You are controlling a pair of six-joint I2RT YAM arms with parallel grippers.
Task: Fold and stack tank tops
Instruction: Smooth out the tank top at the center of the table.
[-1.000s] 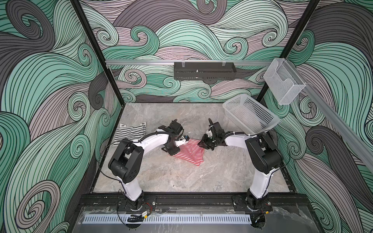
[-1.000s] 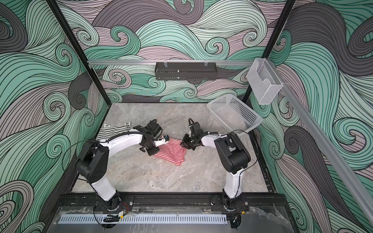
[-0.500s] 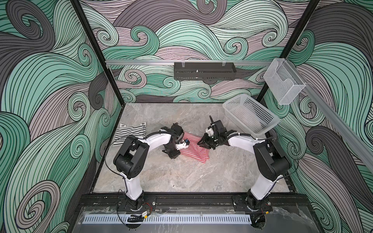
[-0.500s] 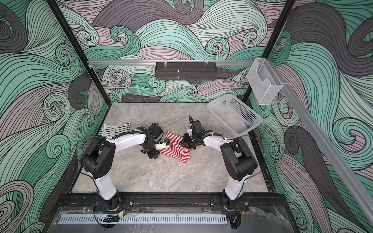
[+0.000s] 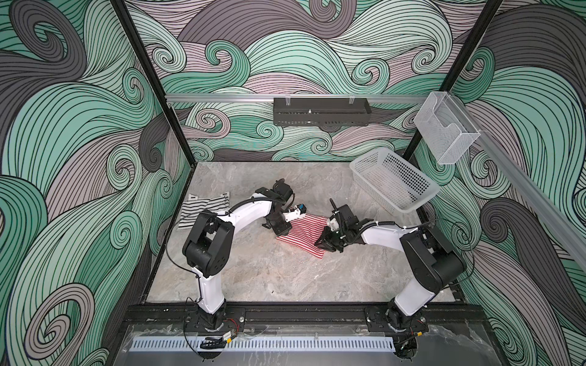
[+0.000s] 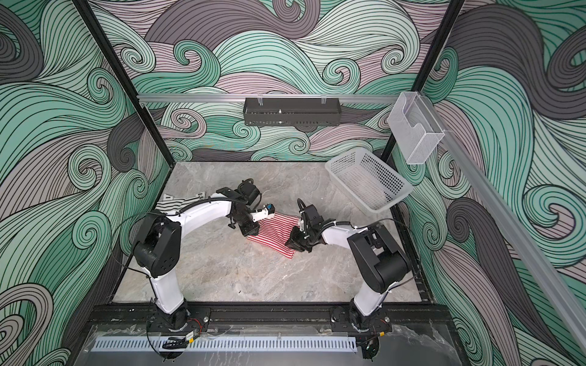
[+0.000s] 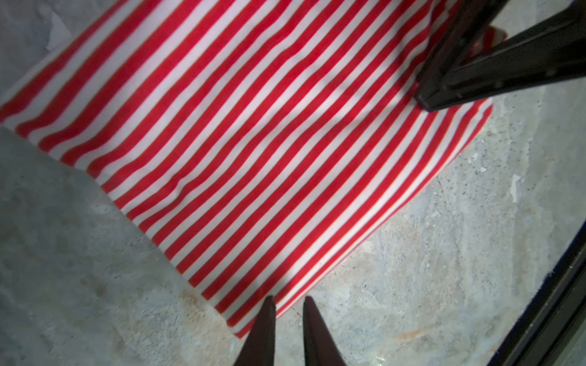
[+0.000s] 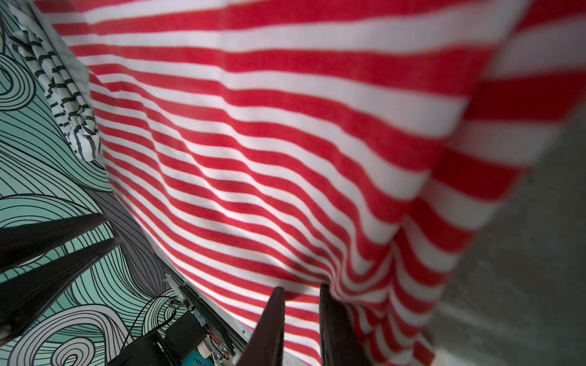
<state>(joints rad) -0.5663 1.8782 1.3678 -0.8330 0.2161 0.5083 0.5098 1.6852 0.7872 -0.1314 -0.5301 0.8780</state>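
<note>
In both top views the red-and-white tank top (image 5: 301, 233) lies mid-bench as a compact striped slab. Its long axis runs slantwise from the far side toward the near right. The left tool (image 5: 282, 231) is at its near-left corner and the right tool (image 5: 320, 242) at its near-right edge, so the cloth lies between the two tools. The black-and-white tank top (image 5: 203, 206) rests flat against the left wall, well apart from it and past the left arm's elbow. If stacking comes next, I judge the red piece has to travel leftward, and the left arm is nearer that spot. The white basket (image 5: 393, 187) leans at the far right, out of play.

The left wrist view shows what the overhead cannot. The left tool (image 7: 288, 304) has its tips almost pressed together, with only a thin slit between them, right over the corner of the red-and-white tank top (image 7: 253, 142). The cloth there lies smooth on the bench (image 7: 95, 253). No hem sits in that slit. The right tool (image 7: 423, 92) sits on the opposite edge.

The right wrist view settles the other side. The right tool (image 8: 299, 293) is part open at the red-and-white tank top (image 8: 285, 142), whose stripes pucker and converge near its tips, and that edge is raised off the bench. Beyond it are the left tool (image 8: 111, 229), at the cloth's far edge, and the black-and-white tank top (image 8: 73, 104).
</note>
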